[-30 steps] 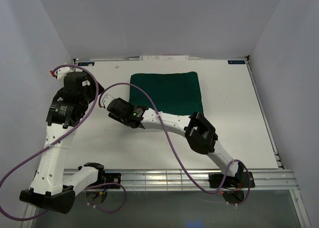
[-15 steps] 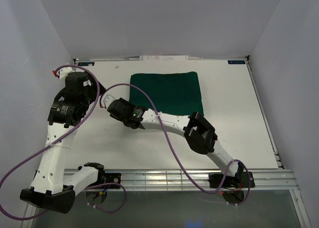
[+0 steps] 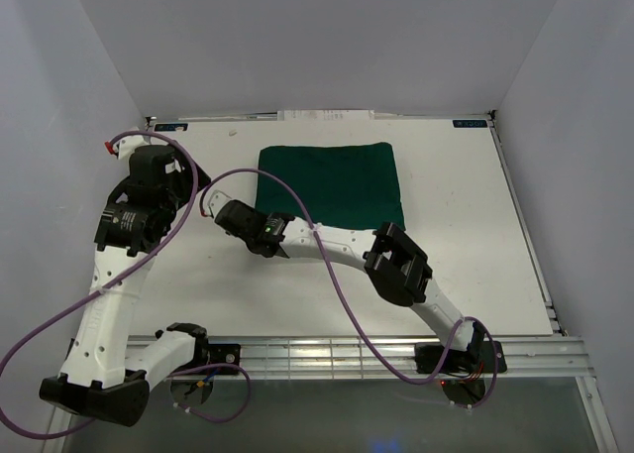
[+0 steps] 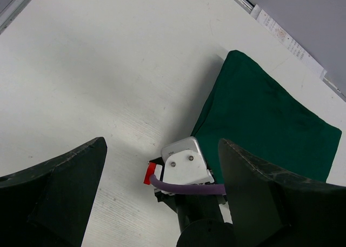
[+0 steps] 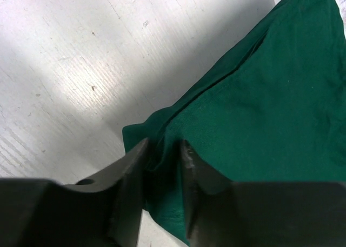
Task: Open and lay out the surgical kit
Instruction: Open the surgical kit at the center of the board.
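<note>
The surgical kit (image 3: pixel 332 180) is a folded dark green cloth bundle lying flat at the back middle of the white table; its contents are hidden inside. My right gripper (image 5: pixel 162 149) points down at the bundle's near left corner (image 5: pixel 146 133), and its two fingers pinch a raised fold of the green cloth. In the top view the right gripper (image 3: pixel 264 229) hides that corner. My left gripper (image 4: pixel 161 144) hangs wide open above the bare table left of the kit (image 4: pixel 270 117), holding nothing, and looks down on the right wrist's white block (image 4: pixel 186 161).
A purple cable (image 3: pixel 297 210) loops from the right wrist over the cloth's near left part. A paper label strip (image 3: pixel 327 114) lies along the back wall. Walls close in the table on the left, back and right.
The right gripper's jaws have narrowed onto the cloth fold at the corner. Both arms have barely shifted.
</note>
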### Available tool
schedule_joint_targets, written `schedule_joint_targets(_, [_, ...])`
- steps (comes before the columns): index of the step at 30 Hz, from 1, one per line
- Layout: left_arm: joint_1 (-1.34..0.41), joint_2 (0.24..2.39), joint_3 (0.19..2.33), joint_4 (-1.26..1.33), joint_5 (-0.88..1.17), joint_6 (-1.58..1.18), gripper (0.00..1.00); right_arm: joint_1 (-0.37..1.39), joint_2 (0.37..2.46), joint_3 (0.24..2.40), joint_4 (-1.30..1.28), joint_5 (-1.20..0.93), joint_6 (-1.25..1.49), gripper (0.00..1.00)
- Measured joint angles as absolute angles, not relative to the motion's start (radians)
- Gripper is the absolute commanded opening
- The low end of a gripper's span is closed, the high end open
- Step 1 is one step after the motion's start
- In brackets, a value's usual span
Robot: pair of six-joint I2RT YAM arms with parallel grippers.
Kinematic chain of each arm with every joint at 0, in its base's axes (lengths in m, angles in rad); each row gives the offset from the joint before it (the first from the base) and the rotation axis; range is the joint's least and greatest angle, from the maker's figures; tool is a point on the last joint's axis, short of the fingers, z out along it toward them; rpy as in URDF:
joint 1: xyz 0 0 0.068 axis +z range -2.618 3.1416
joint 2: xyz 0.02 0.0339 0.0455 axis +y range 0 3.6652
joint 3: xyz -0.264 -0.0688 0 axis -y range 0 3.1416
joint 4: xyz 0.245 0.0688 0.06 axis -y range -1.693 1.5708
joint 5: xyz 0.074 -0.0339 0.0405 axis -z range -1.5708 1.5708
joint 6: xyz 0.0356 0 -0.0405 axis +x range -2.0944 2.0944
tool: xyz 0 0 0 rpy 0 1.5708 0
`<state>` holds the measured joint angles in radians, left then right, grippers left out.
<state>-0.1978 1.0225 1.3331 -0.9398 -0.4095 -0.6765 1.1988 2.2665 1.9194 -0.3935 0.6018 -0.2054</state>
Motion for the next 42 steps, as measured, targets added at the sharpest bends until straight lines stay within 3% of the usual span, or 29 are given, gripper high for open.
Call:
schedule_joint_targets(1, [-0.198,1.021,1.333,-0.940,-0.410,-0.677,0.95,1.198,2.267,1.919,-0.394,0.602,-0.206,0.25])
schedule_joint_targets(8, [-0.198,1.017,1.333,-0.938,-0.409,-0.677,0.95,1.188,2.265,1.919,-0.393,0.592,-0.215,0.08])
schedule_joint_targets(18, [-0.198,1.016,1.318,-0.932,-0.403,-0.673,0.95,1.143,2.218,1.919,-0.398,0.508,-0.176,0.08])
schedule_joint_targets(31, [-0.198,1.016,1.287,-0.908,-0.374,-0.670,0.95,0.958,2.091,1.871,-0.390,0.265,-0.059,0.08])
schedule_joint_targets(42, [-0.198,1.020,1.222,-0.880,-0.350,-0.663,0.95,0.770,2.043,1.655,-0.366,0.425,-0.076,0.08])
